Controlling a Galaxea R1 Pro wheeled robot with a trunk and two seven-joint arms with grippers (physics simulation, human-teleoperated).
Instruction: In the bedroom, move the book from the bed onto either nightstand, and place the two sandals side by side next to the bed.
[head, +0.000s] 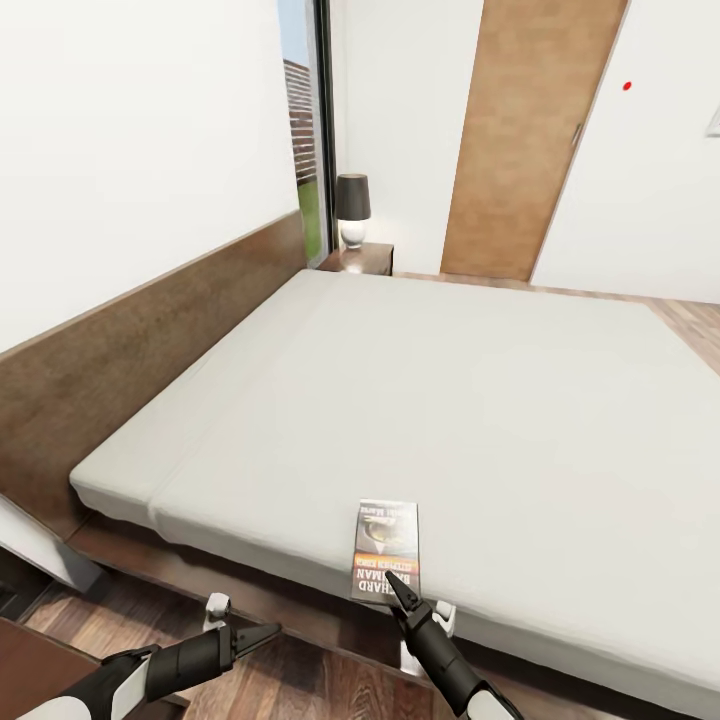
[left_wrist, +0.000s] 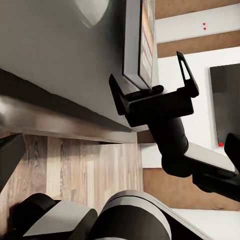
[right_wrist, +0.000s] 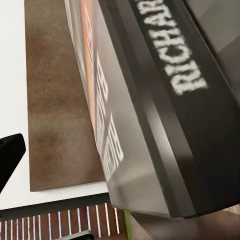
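We note the book (head: 386, 548) at bottom centre, near bed (head: 520, 420) edge, long axis upscreen; right hand (head: 397, 590) spread around its near end; left hand (head: 262, 633) open and empty.

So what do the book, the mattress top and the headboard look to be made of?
The small dark paperback book looks like paper or card with a slightly shiny printed cover, orange band and white lettering. The off-white mattress looks like matte fabric: plain, with soft rounded edges. The brown headboard looks like dark stained wood with faint mottled grain, though it could be veneer.
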